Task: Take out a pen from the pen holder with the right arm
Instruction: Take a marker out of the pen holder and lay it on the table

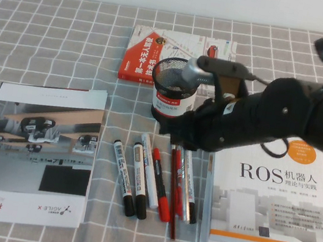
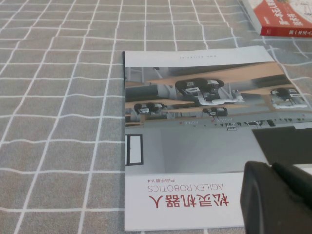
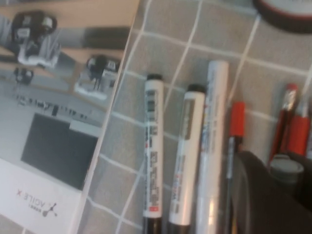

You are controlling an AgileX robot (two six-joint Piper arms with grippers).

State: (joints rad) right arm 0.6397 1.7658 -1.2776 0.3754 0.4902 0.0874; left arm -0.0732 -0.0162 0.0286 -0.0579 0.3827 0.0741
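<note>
The black mesh pen holder [image 1: 170, 88] stands at mid-table with a red-and-white label, and no pen leans out of its top. My right gripper [image 1: 184, 138] hangs low just in front of the holder, over the top ends of several markers [image 1: 139, 179] lying in a row. In the right wrist view its dark fingers [image 3: 258, 195] are closed around a grey-capped pen [image 3: 285, 168]. The holder's base [image 3: 287, 12] shows at that frame's edge. My left gripper [image 2: 275, 195] hovers shut above the brochure [image 2: 195, 126].
A white ROS book [image 1: 275, 202] lies under my right arm. A red book [image 1: 154, 51] sits behind the holder. The brochure [image 1: 36, 149] covers the left front of the checked cloth. The markers lie between brochure and ROS book.
</note>
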